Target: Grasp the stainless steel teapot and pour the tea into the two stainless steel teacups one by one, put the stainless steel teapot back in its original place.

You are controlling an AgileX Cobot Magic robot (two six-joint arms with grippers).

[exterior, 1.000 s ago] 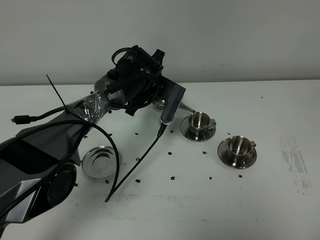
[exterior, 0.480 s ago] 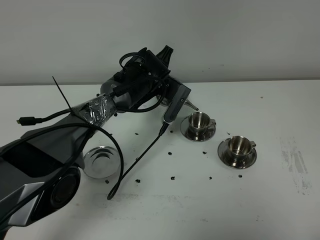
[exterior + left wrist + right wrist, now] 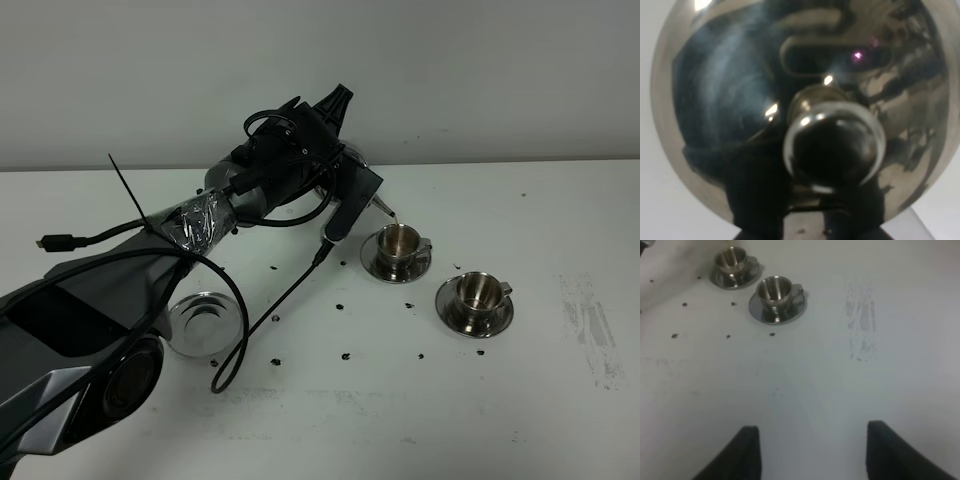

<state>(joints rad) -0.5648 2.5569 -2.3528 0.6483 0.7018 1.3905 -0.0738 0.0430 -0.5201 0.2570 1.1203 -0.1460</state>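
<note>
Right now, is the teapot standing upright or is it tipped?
Tipped. The spout of the stainless steel teapot slopes down, its tip just above the left teacup; the arm hides most of the pot.

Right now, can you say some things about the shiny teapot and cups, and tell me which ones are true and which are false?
1. The teapot is tipped, with its spout above the farther teacup. True.
2. The teapot stands on the round coaster dish. False: the dish holds nothing, and the teapot is held up in the air.
3. Both cups, the nearer teacup too, sit on saucers. True.
4. The right arm's jaws are shut on a cup. False: they stand open, holding nothing.
</note>
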